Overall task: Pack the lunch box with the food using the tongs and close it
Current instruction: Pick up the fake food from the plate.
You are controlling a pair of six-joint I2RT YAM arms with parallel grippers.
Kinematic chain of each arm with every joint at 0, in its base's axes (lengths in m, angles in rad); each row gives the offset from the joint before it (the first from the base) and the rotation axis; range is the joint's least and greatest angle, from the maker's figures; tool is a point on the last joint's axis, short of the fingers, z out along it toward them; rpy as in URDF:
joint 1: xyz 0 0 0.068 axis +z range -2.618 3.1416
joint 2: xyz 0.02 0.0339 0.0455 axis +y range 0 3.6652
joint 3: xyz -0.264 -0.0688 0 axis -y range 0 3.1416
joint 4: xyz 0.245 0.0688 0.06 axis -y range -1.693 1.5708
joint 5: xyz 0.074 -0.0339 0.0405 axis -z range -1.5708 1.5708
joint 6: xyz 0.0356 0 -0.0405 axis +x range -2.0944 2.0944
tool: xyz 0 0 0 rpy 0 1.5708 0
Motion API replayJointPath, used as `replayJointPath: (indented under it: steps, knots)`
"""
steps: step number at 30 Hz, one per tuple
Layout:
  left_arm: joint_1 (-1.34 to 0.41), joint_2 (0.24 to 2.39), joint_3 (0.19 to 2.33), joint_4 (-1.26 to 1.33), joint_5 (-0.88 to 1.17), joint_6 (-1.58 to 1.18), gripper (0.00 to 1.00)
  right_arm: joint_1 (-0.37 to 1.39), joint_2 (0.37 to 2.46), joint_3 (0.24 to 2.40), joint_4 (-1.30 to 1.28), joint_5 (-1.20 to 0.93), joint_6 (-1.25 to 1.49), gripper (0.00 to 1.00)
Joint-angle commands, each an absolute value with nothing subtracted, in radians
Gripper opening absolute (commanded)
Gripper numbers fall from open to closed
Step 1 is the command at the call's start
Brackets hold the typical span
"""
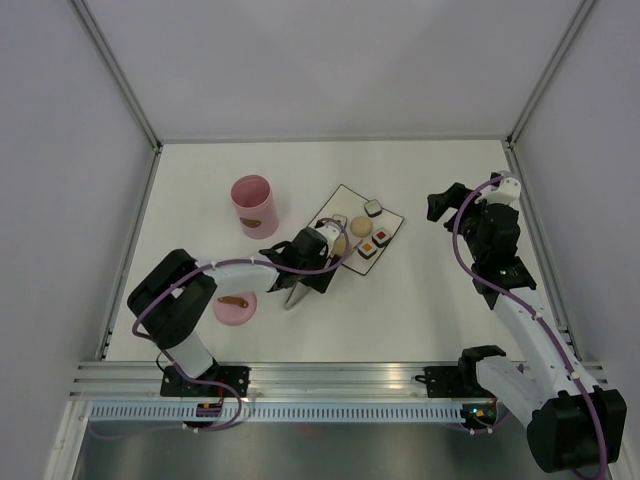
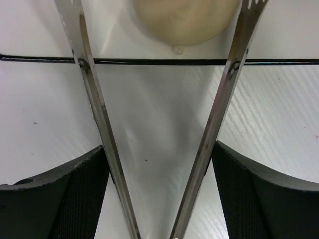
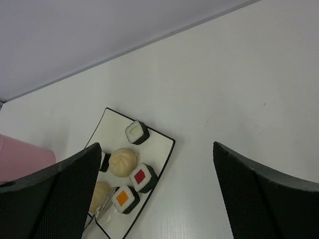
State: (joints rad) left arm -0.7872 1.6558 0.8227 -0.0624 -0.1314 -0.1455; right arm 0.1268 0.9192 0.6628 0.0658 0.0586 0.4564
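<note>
The silvery tongs (image 2: 94, 99) lie between the fingers of my left gripper (image 2: 158, 149), which is still mostly open around their two arms. Their tips straddle a beige ball (image 2: 182, 20) on the white plate (image 2: 114, 30). From above, the left gripper (image 1: 318, 245) sits at the plate's near-left edge, with the tongs (image 1: 294, 293) trailing behind it. The plate (image 1: 392, 218) holds sushi rolls (image 1: 373, 208) (image 1: 383, 236) (image 1: 367, 250) and another ball (image 1: 359, 226). The pink lunch box (image 1: 253, 205) stands open to the left. My right gripper (image 3: 155, 148) hangs open and empty.
The pink lid (image 1: 236, 305) with its brown handle lies on the table by the left arm's base. The right arm (image 1: 490, 235) is raised at the right side near the wall. Metal frame rails border the table on both sides.
</note>
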Motion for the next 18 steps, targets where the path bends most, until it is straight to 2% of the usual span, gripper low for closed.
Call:
replayJointPath:
  steps: [1, 11, 18]
  knots:
    - [-0.821, 1.706, 0.850, -0.130, -0.150, -0.127, 0.84, 0.126, 0.905, 0.703, 0.060, 0.074, 0.474, 0.98]
    - [-0.864, 1.698, 0.864, -0.215, -0.271, -0.273, 0.79, 0.126, 0.896, 0.690, 0.051, 0.081, 0.476, 0.98]
    - [-0.900, 1.670, 0.796, -0.186, -0.325, -0.380, 0.78, 0.126, 0.893, 0.681, 0.049, 0.081, 0.469, 0.98]
